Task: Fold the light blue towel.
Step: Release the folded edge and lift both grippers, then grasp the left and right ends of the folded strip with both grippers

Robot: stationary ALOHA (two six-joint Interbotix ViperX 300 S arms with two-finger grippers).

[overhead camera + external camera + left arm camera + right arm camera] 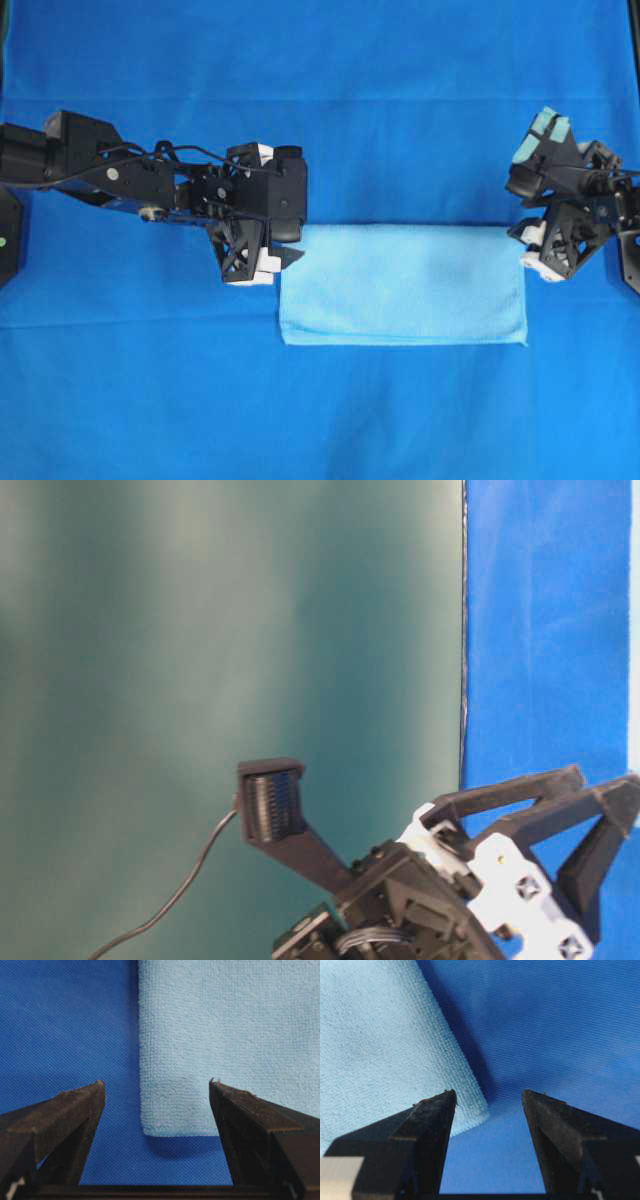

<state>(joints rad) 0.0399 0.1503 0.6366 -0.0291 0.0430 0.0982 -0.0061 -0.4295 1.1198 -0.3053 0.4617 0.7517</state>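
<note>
Light blue towel lies flat, folded into a rectangle, just below centre of the dark blue cloth covering the counter. Left claw sits at the towel's 9 o'clock edge by its upper corner, spread, holding nothing. Right claw is at 3 o'clock beside the opposite corner, spread, empty too.

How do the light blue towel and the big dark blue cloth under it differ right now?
The pale sky-blue microfibre towel is a small folded rectangle; the dark royal-blue cloth spreads far wider beneath it. The towel's surface looks fuzzy, the cloth's a finer, flatter weave. The towel has a doubled edge; the cloth lies single. Both lie flat.
</note>
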